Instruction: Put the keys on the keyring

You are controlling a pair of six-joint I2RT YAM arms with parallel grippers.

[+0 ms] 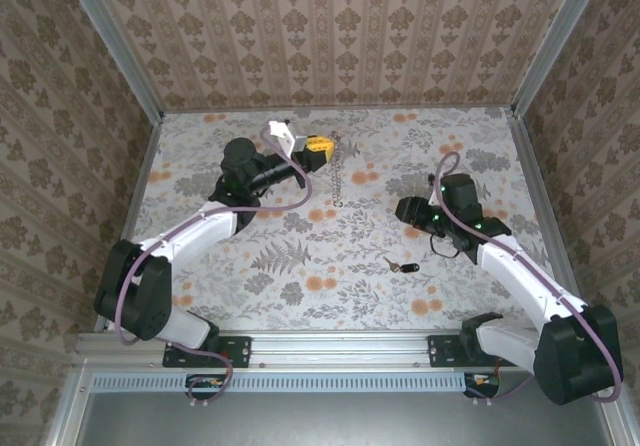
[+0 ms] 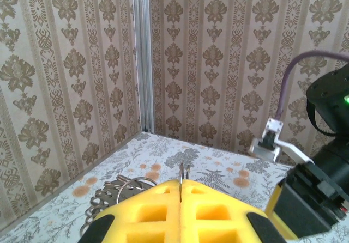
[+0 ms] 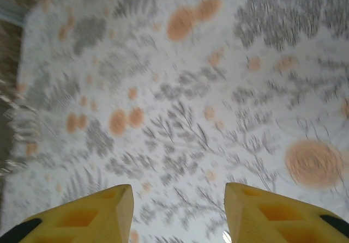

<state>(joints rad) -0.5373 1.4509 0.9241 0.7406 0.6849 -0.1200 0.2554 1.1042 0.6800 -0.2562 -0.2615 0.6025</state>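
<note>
Where three walls [image 1: 330,36] papered in a brown damask pattern close it in, the table [image 1: 300,276] carries a pale covering printed with grey ferns and orange blossoms. Aluminium posts stand in the far corners, one of them [image 2: 140,58] upright at upper left of the left wrist view, and a metal rail [image 1: 330,347] runs along the bottom of the overhead frame, where both arms are bolted.

Up in the centre of the overhead view, the left gripper [image 1: 318,147] has its yellow fingers pressed together. The left wrist camera shows a thin bit of metal pinched at the seam of that gripper [image 2: 180,186], with the keyring [image 2: 106,199] and its wavy edge lying just to the lower left of the fingers. From above, the keyring [image 1: 337,176] shows as a thin line trailing down the frame from the fingertips.

Right of centre, the right gripper [image 1: 408,211] hangs over bare cloth; its wrist camera, blurred, shows the jaws of the right gripper [image 3: 179,191] spread with only the floral print between them. The key [image 1: 404,266], black head and short silver blade, lies flat on the table below this gripper in the overhead frame, near but apart from it and well away from the keyring.
</note>
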